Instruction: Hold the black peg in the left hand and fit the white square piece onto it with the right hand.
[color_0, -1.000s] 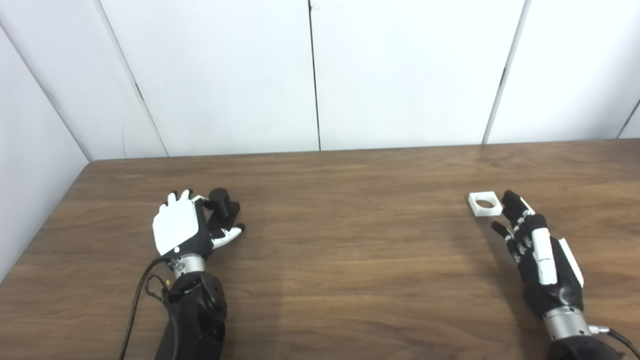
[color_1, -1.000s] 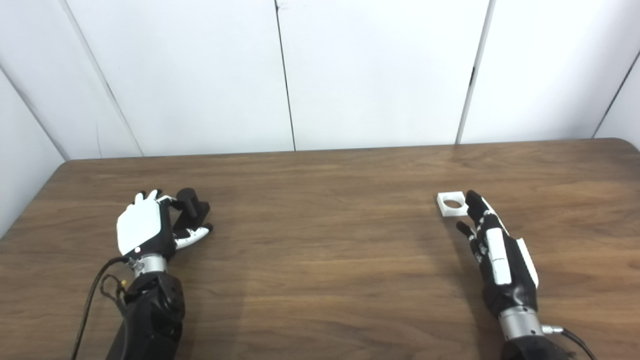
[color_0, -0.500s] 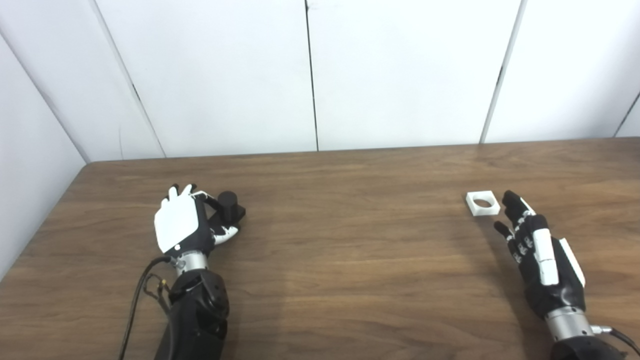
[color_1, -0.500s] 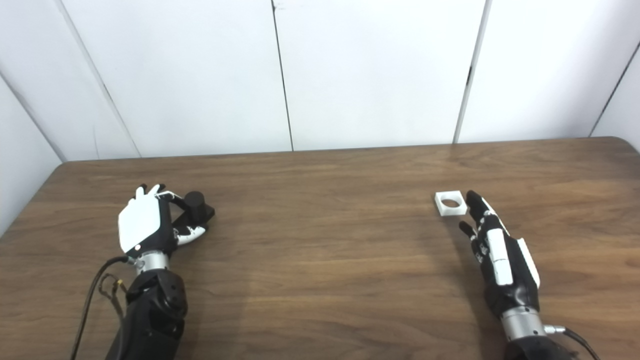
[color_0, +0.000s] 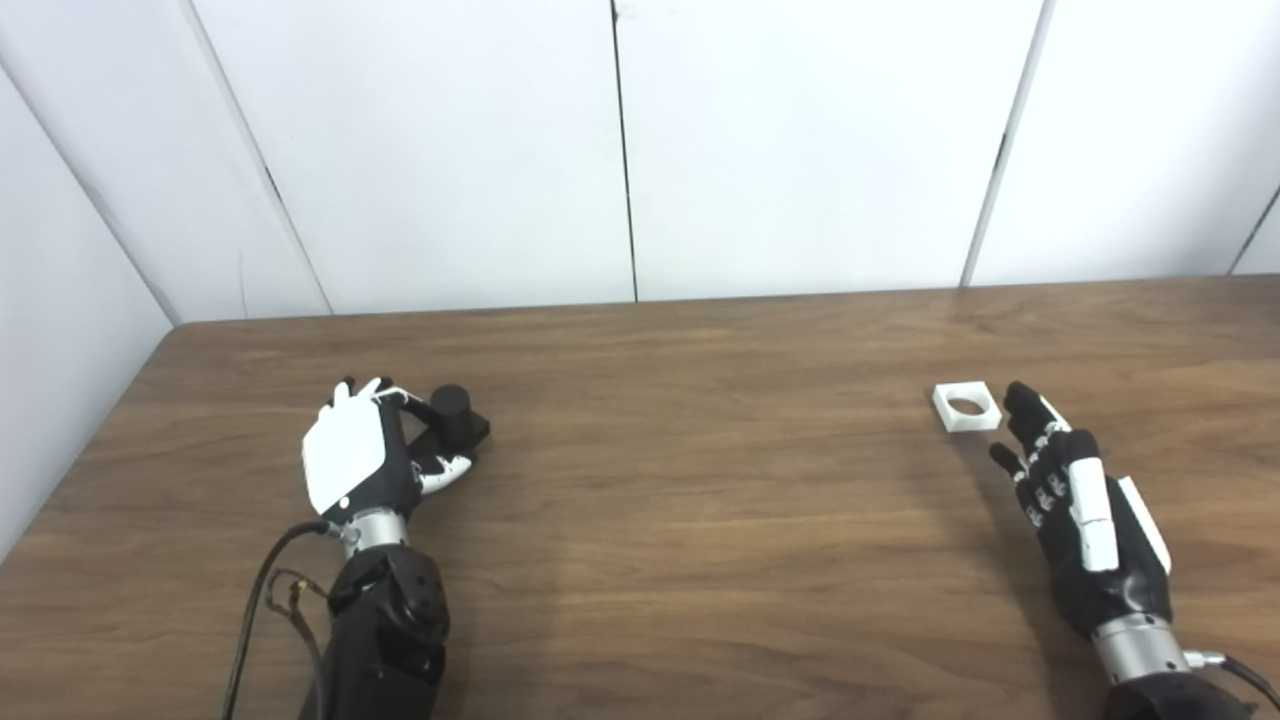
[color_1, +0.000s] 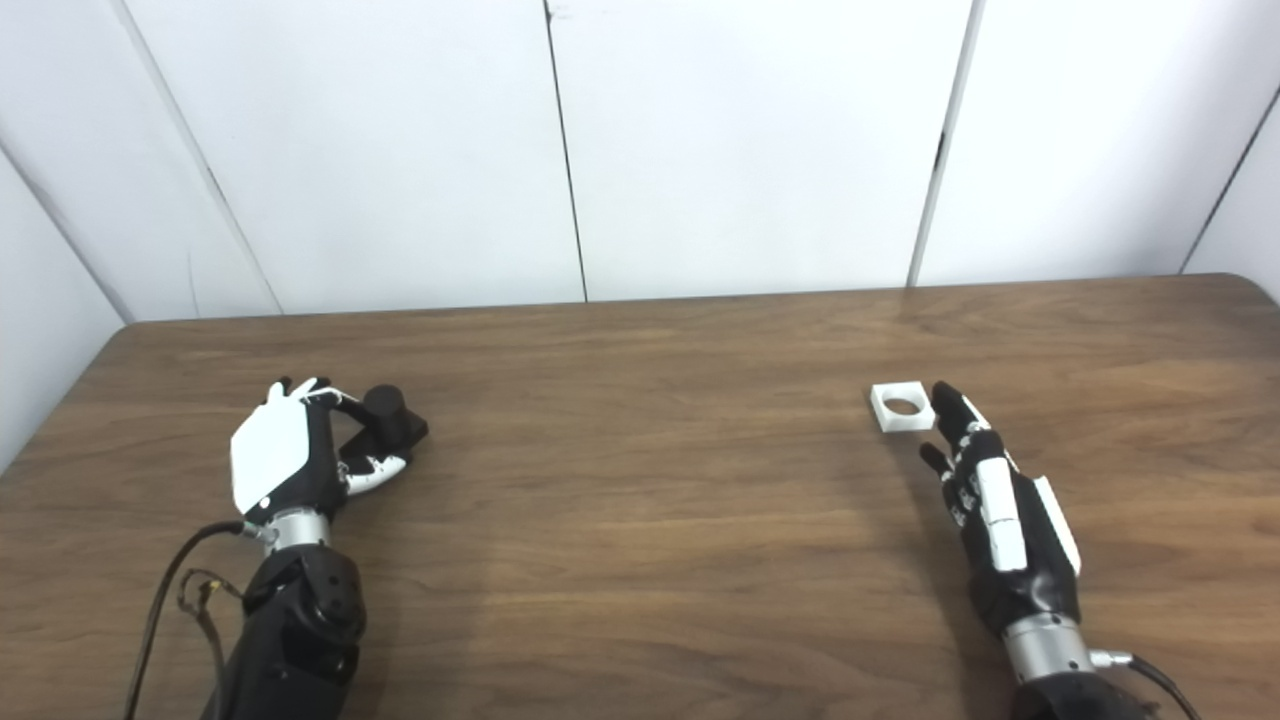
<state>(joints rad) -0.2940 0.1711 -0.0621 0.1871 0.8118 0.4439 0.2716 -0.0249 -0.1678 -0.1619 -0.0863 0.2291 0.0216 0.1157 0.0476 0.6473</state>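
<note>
Pickup stage: the left hand (color_0: 360, 455) curls loosely round the black peg (color_0: 455, 412) standing on the bench (color_0: 700, 520), grip uncertain. The right hand (color_0: 1070, 490), fingers apart, lies just beside the white square piece (color_0: 966, 408), needing closure.

Both head cameras, side by side, look down and forward over the tabletop (color_0: 700, 520) toward its far edge, sharing nearly the whole surface.
</note>
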